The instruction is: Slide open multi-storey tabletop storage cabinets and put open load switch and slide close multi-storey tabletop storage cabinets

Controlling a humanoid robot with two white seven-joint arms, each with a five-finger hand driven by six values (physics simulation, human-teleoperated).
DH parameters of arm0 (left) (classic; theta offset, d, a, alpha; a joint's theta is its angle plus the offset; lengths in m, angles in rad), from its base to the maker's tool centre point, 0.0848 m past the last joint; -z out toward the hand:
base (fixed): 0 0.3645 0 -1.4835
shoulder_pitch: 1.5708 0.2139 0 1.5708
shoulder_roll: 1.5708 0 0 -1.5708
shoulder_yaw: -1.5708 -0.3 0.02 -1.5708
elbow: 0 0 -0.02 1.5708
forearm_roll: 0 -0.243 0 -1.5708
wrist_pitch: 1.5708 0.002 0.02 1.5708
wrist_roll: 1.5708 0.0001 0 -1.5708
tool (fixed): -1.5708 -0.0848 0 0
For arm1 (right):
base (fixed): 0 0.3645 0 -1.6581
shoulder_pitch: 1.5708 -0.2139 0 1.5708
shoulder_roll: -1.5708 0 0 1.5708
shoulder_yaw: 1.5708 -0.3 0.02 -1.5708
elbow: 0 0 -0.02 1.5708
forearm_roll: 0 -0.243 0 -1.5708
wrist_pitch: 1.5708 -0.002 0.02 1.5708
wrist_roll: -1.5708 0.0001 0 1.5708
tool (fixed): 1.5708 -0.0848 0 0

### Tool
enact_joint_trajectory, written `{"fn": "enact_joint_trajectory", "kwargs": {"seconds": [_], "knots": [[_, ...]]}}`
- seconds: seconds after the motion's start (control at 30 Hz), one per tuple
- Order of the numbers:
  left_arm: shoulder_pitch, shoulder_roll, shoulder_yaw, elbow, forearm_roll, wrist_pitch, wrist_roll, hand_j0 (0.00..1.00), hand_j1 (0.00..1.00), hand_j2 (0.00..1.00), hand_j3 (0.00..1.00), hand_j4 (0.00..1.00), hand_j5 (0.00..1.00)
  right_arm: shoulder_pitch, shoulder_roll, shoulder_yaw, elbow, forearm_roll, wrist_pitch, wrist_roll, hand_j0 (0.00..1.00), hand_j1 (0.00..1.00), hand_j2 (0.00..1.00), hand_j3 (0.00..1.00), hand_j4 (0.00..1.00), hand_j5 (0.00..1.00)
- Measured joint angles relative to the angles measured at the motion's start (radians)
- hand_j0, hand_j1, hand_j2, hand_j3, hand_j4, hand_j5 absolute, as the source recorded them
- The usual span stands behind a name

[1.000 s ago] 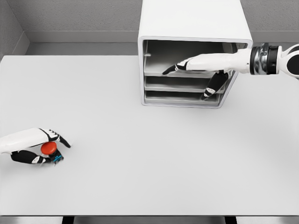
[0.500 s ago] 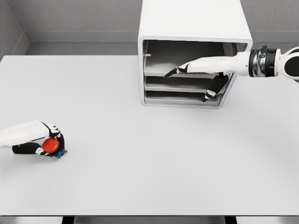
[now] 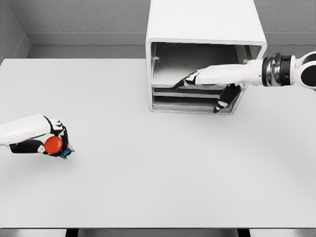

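The load switch [image 3: 53, 144], with a red round button and a small blue base, is lifted just off the table at the far left. My left hand [image 3: 51, 139] is shut on it. The white multi-storey cabinet [image 3: 205, 22] stands at the back of the table, right of the middle. Its top drawer [image 3: 165, 82] is slid partly out. My right hand [image 3: 202, 93] reaches in from the right, with fingers [image 3: 185, 80] lying in the top drawer and the thumb [image 3: 222, 104] hanging before the two lower drawers [image 3: 182, 101].
The grey table [image 3: 158, 173] stretches wide between the switch and the cabinet. A grey wall runs behind the cabinet. The table's front edge shows at the bottom of the view.
My left hand closed on the switch and raised it slightly off the table. My right hand drew toward me and the top drawer's front edge came out with it.
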Motion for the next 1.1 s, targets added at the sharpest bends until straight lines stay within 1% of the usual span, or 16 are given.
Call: {"fn": "enact_joint_trajectory", "kwargs": {"seconds": [0.13, 0.27, 0.37, 0.5, 0.53, 0.7, 0.83, 0.87, 1.1], "knots": [[0.000, -0.004, -0.009, 0.000, 0.049, 0.000, 0.082, 0.32, 0.32, 0.32, 0.32, 0.32, 0.32, 0.005, -0.009, 0.003, -0.024, -0.025, -0.028, 0.000, 1.00, 1.00, 1.00, 1.00, 1.00, 1.00], [-0.011, -0.007, -0.011, -0.005, 0.073, 0.001, 0.116, 0.32, 0.32, 0.32, 0.32, 0.32, 0.32, 0.008, -0.018, 0.021, -0.039, -0.021, -0.065, 0.000, 1.00, 1.00, 1.00, 1.00, 1.00, 1.00], [-0.014, -0.007, -0.009, -0.025, 0.089, 0.001, 0.123, 0.32, 0.32, 0.32, 0.32, 0.32, 0.32, 0.009, -0.027, 0.035, -0.054, -0.020, -0.080, 0.000, 1.00, 1.00, 1.00, 1.00, 1.00, 1.00], [-0.048, -0.011, -0.008, -0.039, 0.095, 0.001, 0.126, 0.32, 0.32, 0.32, 0.32, 0.32, 0.32, 0.022, -0.066, 0.042, -0.104, -0.022, -0.097, 0.000, 1.00, 1.00, 1.00, 1.00, 1.00, 1.00], [-0.061, -0.012, -0.008, -0.040, 0.095, 0.001, 0.126, 0.32, 0.32, 0.32, 0.32, 0.32, 0.32, 0.023, -0.080, 0.043, -0.117, -0.023, -0.110, 0.000, 1.00, 1.00, 1.00, 1.00, 1.00, 1.00], [-0.063, -0.024, -0.008, -0.043, 0.101, 0.001, 0.127, 0.32, 0.32, 0.32, 0.32, 0.32, 0.32, 0.037, -0.128, 0.052, -0.158, -0.031, -0.207, 0.000, 1.00, 1.00, 1.00, 1.00, 1.00, 1.00], [-0.078, -0.039, -0.008, -0.044, 0.123, 0.001, 0.129, 0.32, 0.32, 0.32, 0.32, 0.32, 0.32, 0.037, -0.148, 0.059, -0.171, -0.041, -0.246, 0.000, 1.00, 1.00, 1.00, 1.00, 1.00, 1.00], [-0.094, -0.041, -0.008, -0.044, 0.130, 0.001, 0.132, 0.32, 0.32, 0.32, 0.32, 0.32, 0.32, 0.037, -0.151, 0.061, -0.173, -0.042, -0.250, 0.000, 1.00, 1.00, 1.00, 1.00, 1.00, 1.00], [-0.124, -0.068, -0.014, -0.044, 0.158, 0.001, 0.138, 0.33, 0.33, 0.33, 0.33, 0.33, 0.33, 0.037, -0.183, 0.070, -0.180, -0.046, -0.259, 0.000, 1.00, 1.00, 1.00, 1.00, 1.00, 1.00]]}}
